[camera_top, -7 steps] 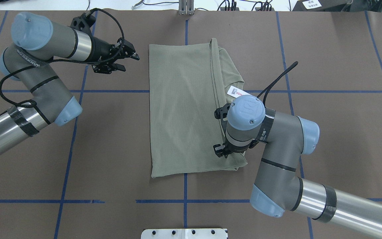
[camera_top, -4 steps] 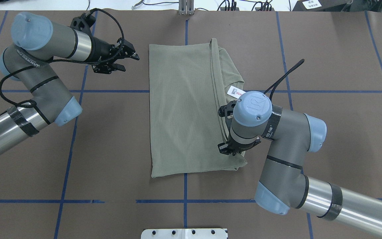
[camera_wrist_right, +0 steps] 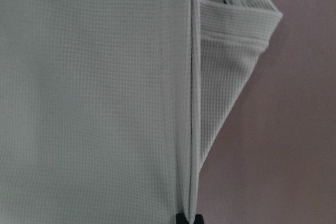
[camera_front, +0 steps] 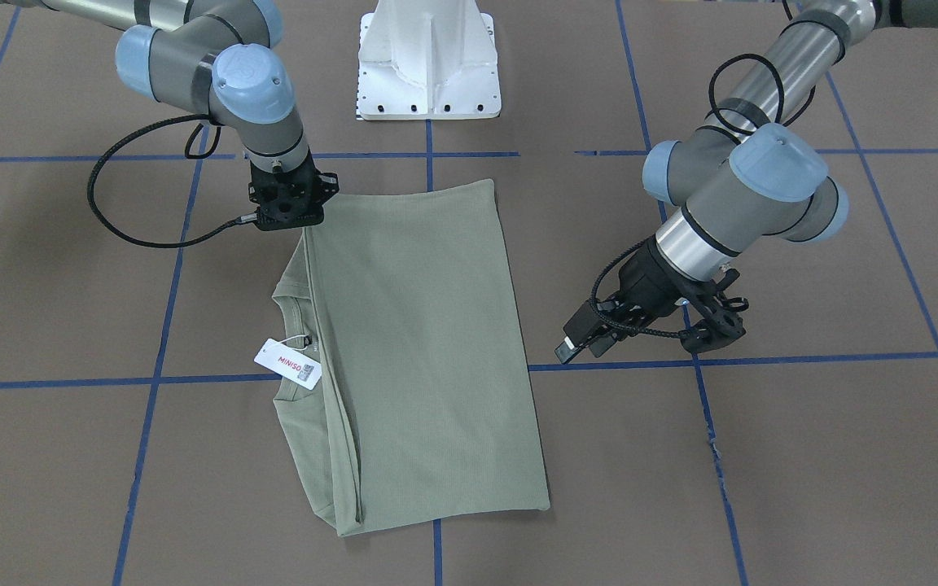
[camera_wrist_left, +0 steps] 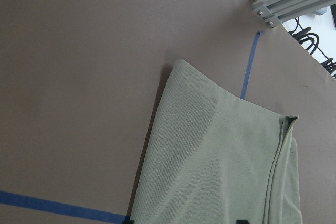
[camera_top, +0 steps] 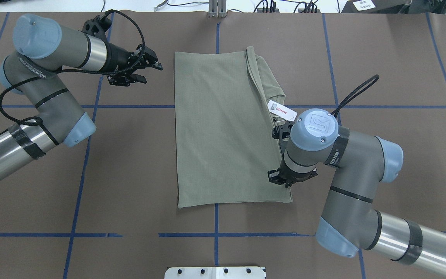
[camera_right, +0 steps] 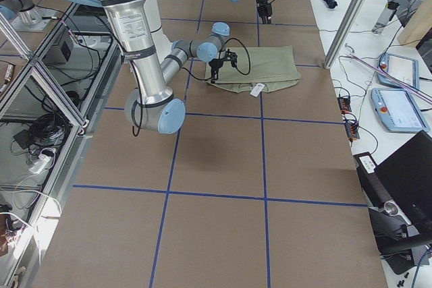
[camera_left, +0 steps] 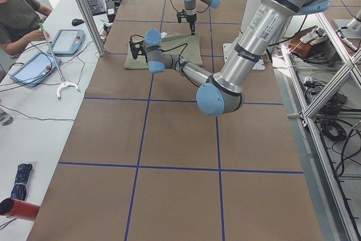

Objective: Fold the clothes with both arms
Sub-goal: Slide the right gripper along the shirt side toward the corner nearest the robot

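The olive-green shirt (camera_top: 223, 128) lies folded into a long rectangle in the middle of the table, and it also shows in the front view (camera_front: 420, 342). Its white MINISO hang tag (camera_top: 282, 109) sticks out at the right edge by the collar. My right gripper (camera_top: 281, 181) points straight down at the shirt's near right corner. In the right wrist view its fingertips (camera_wrist_right: 181, 219) are pinched together on the folded edge of the shirt (camera_wrist_right: 105, 87). My left gripper (camera_top: 153, 73) is open and empty, hovering left of the shirt's far left corner, apart from the cloth (camera_wrist_left: 220, 161).
The white pedestal base (camera_front: 428, 61) stands at the robot's side of the table. Blue tape lines (camera_top: 130, 106) grid the brown table cover. An aluminium post (camera_top: 217, 9) stands at the far edge. An operator's bench with tablets (camera_left: 67, 40) runs beyond that edge.
My right arm has moved right and slightly toward the near edge, drawing the shirt's folded right edge and near corner outward with it. The left arm has not moved.
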Controlling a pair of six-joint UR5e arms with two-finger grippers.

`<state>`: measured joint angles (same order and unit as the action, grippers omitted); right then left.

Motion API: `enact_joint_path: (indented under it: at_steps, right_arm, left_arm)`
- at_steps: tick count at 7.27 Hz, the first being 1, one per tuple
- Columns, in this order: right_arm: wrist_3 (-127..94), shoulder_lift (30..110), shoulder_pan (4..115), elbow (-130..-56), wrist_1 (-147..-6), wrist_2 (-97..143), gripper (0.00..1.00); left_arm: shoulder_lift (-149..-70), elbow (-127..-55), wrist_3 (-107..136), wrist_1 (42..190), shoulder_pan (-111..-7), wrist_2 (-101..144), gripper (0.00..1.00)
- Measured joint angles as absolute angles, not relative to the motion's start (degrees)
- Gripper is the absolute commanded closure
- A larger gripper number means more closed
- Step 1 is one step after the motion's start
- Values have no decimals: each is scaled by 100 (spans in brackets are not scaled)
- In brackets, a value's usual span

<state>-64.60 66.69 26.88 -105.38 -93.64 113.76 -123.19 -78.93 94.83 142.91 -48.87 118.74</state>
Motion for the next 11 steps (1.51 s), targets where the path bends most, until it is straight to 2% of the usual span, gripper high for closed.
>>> enact_joint_path:
  at_steps: [1,5,7,10,11]
  right_arm:
    - [-6986,6707,2602,-10578,-9362,11371,0]
    - [-7565,6665,2628,-10824,-9354,11204,0]
    - [-8962,6689,2489,-10988,-9309,10551,1]
    - [-11117,6986,1930,-10768,-8310,9675,2]
    - [-11432,7034,1815,-10703,-8162,9526,5]
  left_arm:
    - [-12316,-7893,9483,14291,-4887,11872,29]
    - [-12314,-7893,9483,14291,-4887,11865,29]
    - [-12316,-7891,9483,14291,-4881,11865,29]
    - [-12314,-7890,9483,14291,-4885,11865,29]
    - [-12314,-7889,9484,14291,-4886,11865,29]
